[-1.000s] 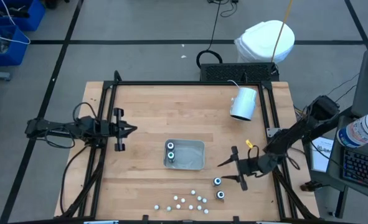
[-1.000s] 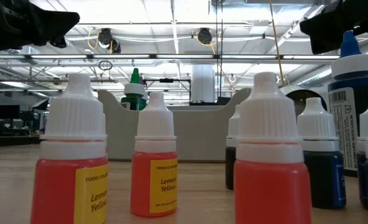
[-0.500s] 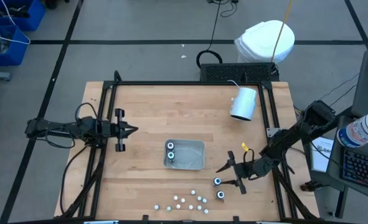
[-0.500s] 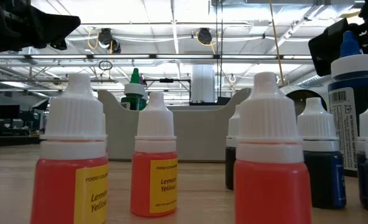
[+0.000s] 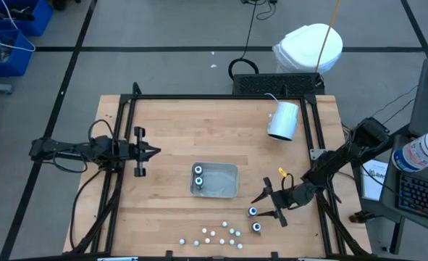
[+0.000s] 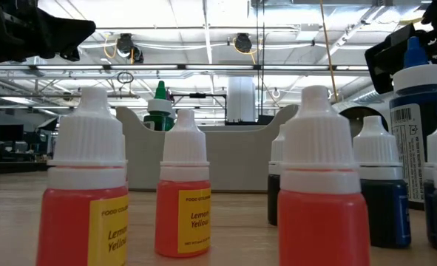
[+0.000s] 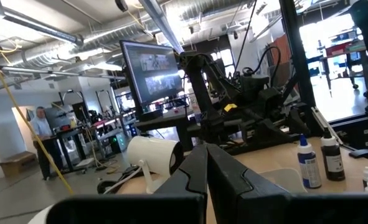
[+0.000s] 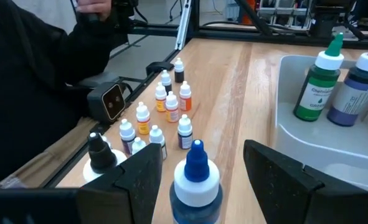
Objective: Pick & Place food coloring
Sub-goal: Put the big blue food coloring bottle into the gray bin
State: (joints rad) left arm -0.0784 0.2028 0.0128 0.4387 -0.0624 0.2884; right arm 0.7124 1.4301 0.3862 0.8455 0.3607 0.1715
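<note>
Two food coloring bottles, green-capped [image 8: 319, 87] and purple-blue [image 8: 357, 92], stand in the grey tray [image 5: 224, 190]. A blue-capped bottle [image 8: 197, 177] stands upright on the wood near the table's right front, and a dark-capped one [image 8: 97, 152] stands beside it. My right gripper [image 5: 263, 208] is open and low. Its fingers [image 8: 140, 177] stand on either side of the blue-capped bottle [image 5: 253, 212] with a gap on each side. My left gripper [image 5: 153, 151] is shut and waits at the table's left side.
A cluster of several small white-capped dropper bottles [image 5: 215, 235] stands at the near edge and fills the low view's foreground [image 6: 183, 192]. A white cup [image 5: 284, 120] lies on its side at the far right. A black frame [image 5: 221, 97] rims the table.
My right gripper has sunk and shifted a little toward the near edge, rolling slightly, so that its open fingers now straddle the blue-capped bottle. The bottles have not moved.
</note>
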